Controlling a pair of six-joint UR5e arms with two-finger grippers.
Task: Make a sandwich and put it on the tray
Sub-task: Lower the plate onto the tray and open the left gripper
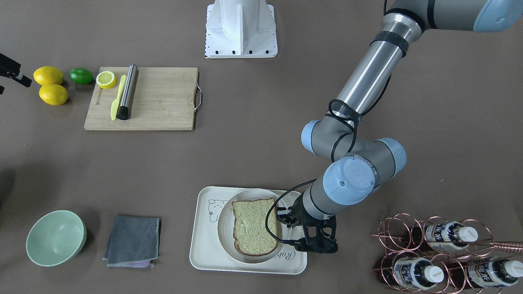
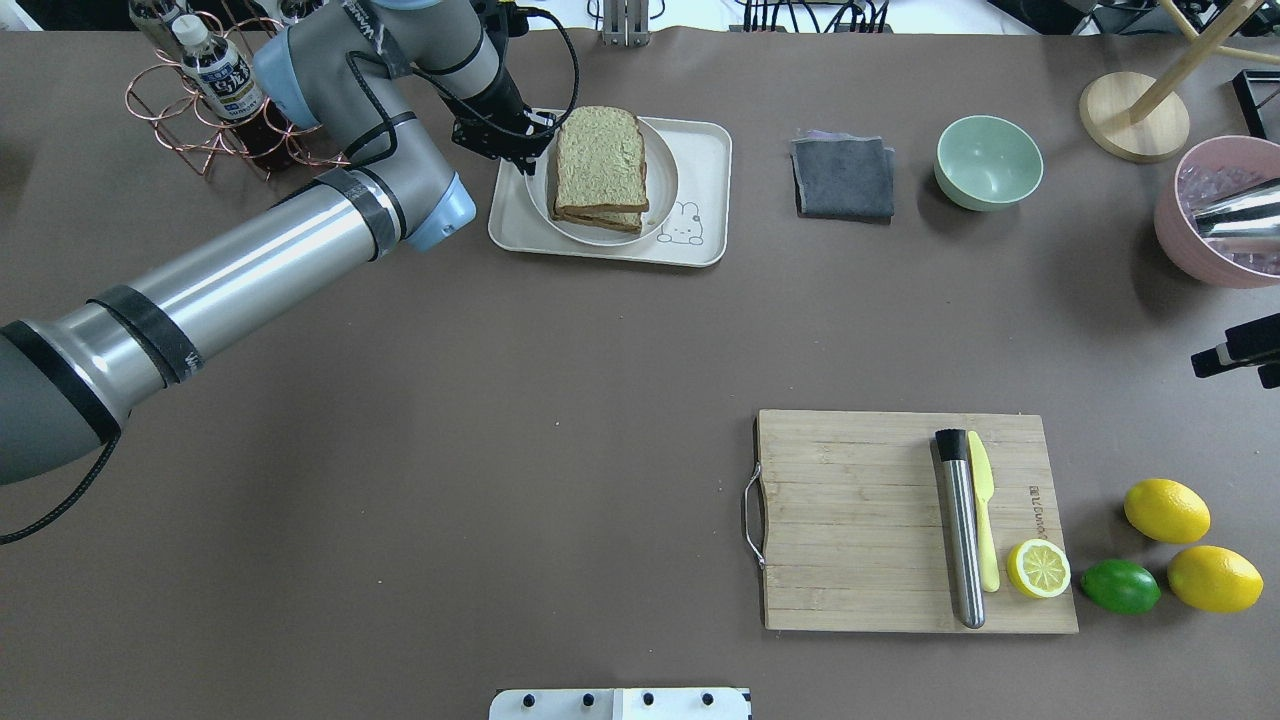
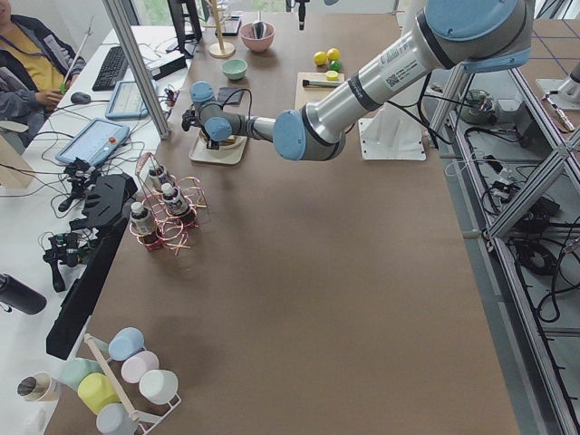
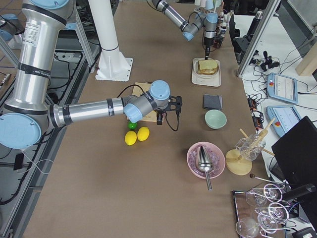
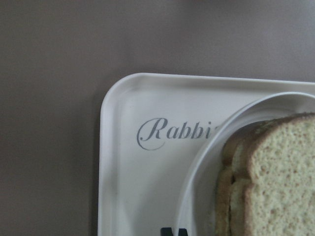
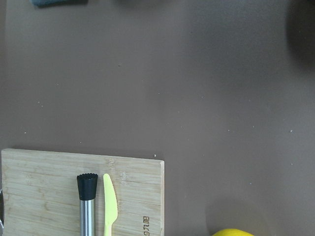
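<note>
The inside of the sandwich (image 2: 598, 165) is hidden; the overhead view's edge cuts off the right gripper (image 2: 1228, 355).

At lower centre, the sandwich (image 1: 254, 226) showed speckled tan bread with a brown crust, on a white plate (image 1: 223, 228). The tray (image 1: 202, 247) was cream, with a grey bear drawing and grey script. At lower left were a grey cloth (image 1: 132, 240) and a pale green bowl (image 1: 55, 237); at upper left, yellow lemons (image 1: 48, 76) and a green lime (image 1: 81, 76).
</note>
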